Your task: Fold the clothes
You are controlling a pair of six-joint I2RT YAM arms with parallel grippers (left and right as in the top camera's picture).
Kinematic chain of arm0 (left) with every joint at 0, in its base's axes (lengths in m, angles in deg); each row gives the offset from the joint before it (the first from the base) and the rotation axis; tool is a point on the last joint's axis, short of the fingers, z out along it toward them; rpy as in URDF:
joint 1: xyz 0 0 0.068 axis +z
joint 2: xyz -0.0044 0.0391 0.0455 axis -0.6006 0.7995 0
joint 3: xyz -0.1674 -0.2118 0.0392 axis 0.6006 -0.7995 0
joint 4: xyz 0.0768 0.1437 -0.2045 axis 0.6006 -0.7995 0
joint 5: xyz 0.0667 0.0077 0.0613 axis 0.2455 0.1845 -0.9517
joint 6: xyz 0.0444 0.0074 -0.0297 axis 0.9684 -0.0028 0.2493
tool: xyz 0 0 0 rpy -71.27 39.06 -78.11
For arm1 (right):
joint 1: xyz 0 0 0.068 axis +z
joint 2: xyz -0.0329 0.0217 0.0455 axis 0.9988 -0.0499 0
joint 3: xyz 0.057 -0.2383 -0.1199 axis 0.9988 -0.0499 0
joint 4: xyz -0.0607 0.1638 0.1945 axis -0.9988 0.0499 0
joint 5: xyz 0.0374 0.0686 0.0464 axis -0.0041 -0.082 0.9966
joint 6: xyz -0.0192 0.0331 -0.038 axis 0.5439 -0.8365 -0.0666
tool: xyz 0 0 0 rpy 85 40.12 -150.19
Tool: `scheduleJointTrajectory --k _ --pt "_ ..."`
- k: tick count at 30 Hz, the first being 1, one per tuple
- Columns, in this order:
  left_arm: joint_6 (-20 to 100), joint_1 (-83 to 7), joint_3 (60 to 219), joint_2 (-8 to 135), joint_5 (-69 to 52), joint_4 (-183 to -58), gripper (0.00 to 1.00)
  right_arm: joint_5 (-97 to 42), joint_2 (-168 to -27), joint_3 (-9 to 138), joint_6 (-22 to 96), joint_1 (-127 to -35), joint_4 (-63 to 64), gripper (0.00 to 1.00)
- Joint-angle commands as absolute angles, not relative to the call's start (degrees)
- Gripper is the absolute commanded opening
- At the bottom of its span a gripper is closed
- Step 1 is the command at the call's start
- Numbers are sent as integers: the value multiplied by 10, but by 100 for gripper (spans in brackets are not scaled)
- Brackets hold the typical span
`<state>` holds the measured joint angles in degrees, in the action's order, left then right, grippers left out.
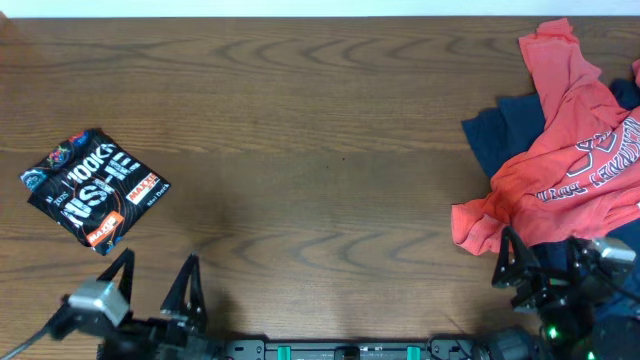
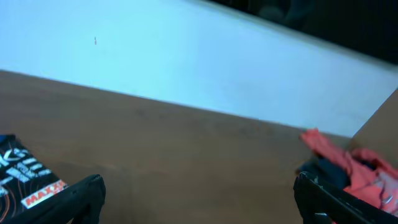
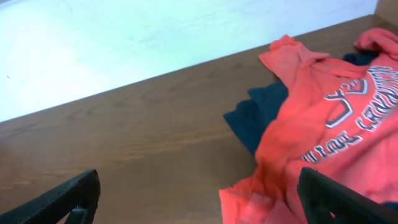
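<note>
Only overhead shows the folded black jersey (image 1: 95, 188) whole at left; my left gripper (image 2: 199, 183) and right gripper (image 3: 199, 186) both gape wide, empty.

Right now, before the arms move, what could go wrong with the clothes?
The red tee lies crumpled over the navy garment, so the open right pincer may lift both together. The folded black jersey sits close to the open left pincer; a careless sweep might undo it.
</note>
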<state>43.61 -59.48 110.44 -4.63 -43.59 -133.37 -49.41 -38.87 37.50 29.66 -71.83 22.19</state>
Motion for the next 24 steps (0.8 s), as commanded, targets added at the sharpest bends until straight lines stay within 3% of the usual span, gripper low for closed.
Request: scheduleJointTrajectory --k 1,9,24 --pt "435 -597 1098 -60 -443 -1333 98 -506 -384 369 290 -709 257 99" --pt "435 -597 1098 -60 -443 -1335 98 -506 -384 369 288 -709 382 99" --pt "435 -597 1098 -60 -443 -1335 98 -506 -360 367 286 -717 379 99"
